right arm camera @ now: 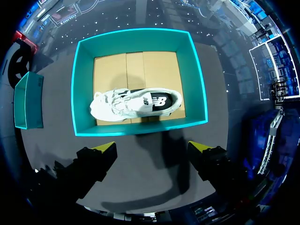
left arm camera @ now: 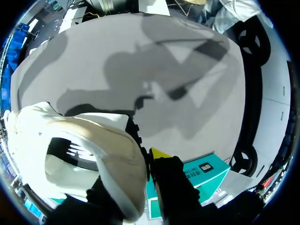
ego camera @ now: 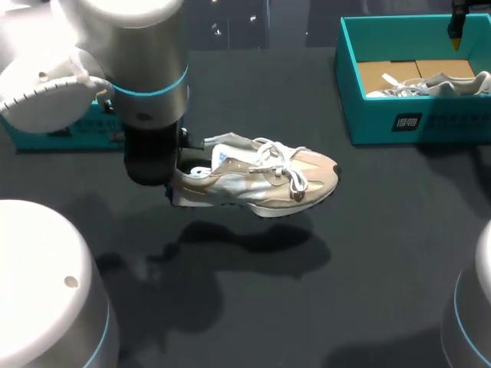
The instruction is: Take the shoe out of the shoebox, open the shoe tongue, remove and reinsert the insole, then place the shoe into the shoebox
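A beige and white shoe (ego camera: 261, 180) with white laces hangs above the dark table, toe pointing right, its shadow below it. My left gripper (ego camera: 175, 167) is shut on its heel. In the left wrist view the heel collar (left arm camera: 93, 154) is pinched beside one yellow fingertip (left arm camera: 159, 153); the other finger is hidden by the shoe. A second, white shoe (right arm camera: 136, 103) lies on cardboard in the teal shoebox (right arm camera: 79, 93), which stands at the table's far right (ego camera: 399, 123). My right gripper (right arm camera: 152, 150) hovers open above the box's near wall, holding nothing; it also shows in the head view (ego camera: 458, 31).
A second teal shoebox stands at the far left of the table, behind my left arm; it also shows beside the other box (right arm camera: 28, 101) and under my left gripper (left arm camera: 201, 173). Dark table surface (ego camera: 307, 291) spreads in front of the shoe.
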Controlling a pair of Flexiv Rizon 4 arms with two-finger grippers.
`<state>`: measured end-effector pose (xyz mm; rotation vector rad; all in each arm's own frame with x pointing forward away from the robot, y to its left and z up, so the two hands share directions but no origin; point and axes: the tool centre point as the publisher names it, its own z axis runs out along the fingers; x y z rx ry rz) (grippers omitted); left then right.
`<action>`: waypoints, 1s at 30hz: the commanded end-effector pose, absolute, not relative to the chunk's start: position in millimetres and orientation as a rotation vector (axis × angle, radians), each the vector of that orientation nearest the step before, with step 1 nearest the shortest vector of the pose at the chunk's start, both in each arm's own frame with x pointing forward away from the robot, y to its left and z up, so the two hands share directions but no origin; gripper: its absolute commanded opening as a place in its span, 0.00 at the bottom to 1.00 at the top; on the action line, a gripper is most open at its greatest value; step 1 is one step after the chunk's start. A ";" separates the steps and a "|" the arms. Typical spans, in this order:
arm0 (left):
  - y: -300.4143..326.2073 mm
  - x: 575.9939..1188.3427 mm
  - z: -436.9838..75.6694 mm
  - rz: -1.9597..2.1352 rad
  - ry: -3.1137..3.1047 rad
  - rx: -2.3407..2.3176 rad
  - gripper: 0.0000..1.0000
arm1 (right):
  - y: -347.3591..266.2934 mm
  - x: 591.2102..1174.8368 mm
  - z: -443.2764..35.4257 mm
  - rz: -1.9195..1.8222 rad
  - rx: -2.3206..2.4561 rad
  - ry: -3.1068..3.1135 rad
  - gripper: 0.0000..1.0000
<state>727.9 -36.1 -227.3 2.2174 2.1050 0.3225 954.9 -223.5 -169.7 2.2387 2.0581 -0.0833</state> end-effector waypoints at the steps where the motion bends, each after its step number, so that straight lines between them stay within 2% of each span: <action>1: -51.4 713.5 -245.0 0.335 2.112 2.229 0.00 | -223.4 954.6 -169.5 -0.084 2.239 2.056 1.00; 12: -82.2 714.5 -296.7 0.354 2.171 2.245 0.00 | -223.4 954.6 -169.5 -0.084 2.239 2.056 1.00; 30: -96.4 713.6 -344.5 0.393 2.148 2.286 0.00 | -223.4 954.6 -169.5 -0.084 2.239 2.056 1.00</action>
